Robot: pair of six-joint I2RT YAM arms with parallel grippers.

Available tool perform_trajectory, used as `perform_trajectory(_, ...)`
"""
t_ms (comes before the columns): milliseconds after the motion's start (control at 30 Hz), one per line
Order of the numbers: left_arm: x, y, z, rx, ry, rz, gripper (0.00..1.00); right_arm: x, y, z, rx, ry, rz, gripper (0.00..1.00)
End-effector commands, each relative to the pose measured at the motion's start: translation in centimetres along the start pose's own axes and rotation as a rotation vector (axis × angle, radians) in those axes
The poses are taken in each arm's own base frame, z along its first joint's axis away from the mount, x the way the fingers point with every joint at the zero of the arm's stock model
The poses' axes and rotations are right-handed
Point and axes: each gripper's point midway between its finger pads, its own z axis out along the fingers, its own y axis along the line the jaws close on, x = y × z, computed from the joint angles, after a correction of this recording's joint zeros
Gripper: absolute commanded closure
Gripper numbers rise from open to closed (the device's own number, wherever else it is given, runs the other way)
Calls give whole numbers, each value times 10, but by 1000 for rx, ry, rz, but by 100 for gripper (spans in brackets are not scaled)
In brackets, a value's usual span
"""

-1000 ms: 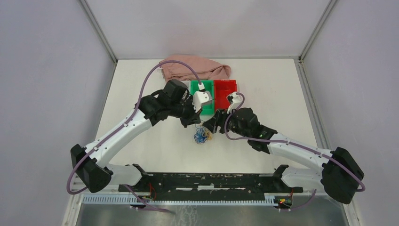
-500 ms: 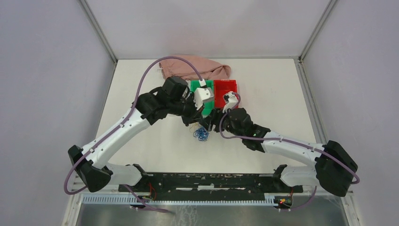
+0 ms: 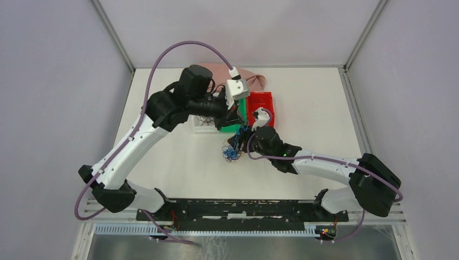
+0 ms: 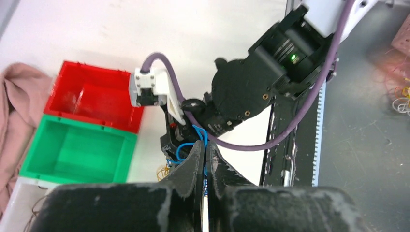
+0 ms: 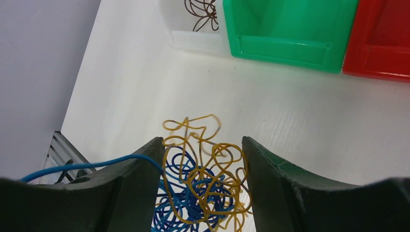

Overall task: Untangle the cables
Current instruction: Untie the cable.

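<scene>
Left hand [image 4: 205, 148] clamping blue cable [image 4: 199, 131]

Blue and yellow-orange cables [image 5: 205, 193], one curly tangled heap

The cables [image 5: 203, 193] lie on the table [image 5: 314, 111] before the left bin [image 5: 290, 34], the right bin [image 5: 382, 43] touching it, a tray [image 5: 193, 41] further left, a cloth [image 4: 14, 116] behind

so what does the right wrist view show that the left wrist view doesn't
Only right wrist: the loose tangle of yellow-orange and blue wires laid out plainly between the fingers of the open right gripper. Only left wrist: the crumpled pink cloth, the thick purple hose, and the shut left gripper pinching a single blue wire. Both: the green plastic bin, the red plastic bin and that blue wire.
</scene>
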Motion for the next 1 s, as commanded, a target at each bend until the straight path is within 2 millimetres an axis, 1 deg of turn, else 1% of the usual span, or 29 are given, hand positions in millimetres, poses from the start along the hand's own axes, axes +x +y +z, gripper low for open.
perform_trajectory(0,-48,-21,-24,58,-123,14,97,-18,5,1,-6,-85,23,34)
perform_trajectory(133,-84,-23,-45,34,-209,70,97,-6,-9,-1,27,-69,14,35)
perform_trajectory(267,-120,-17,-70,-52,-299,164,97,8,-27,-4,62,-54,13,35)
perform_trajectory(300,-128,-12,-77,-90,-321,187,97,12,-31,-4,72,-47,11,35)
perform_trajectory(367,-141,-5,-87,-151,-363,231,97,20,-41,-6,92,-37,14,36)
perform_trajectory(567,-178,12,-122,-334,-495,355,97,30,-54,-10,125,-26,10,36)
perform_trajectory(667,-197,15,-140,-400,-569,390,97,34,-59,-11,136,-18,9,36)
perform_trajectory(733,-203,13,-146,-406,-592,408,97,35,-59,-11,134,-17,11,37)
perform_trajectory(800,-201,11,-145,-395,-588,410,97,29,-53,-16,115,-21,-1,36)
perform_trajectory(900,-190,9,-137,-372,-555,404,97,3,-35,-32,69,-62,-46,34)
perform_trajectory(967,-182,8,-132,-355,-535,399,97,-17,-14,-47,-7,-96,-85,32)
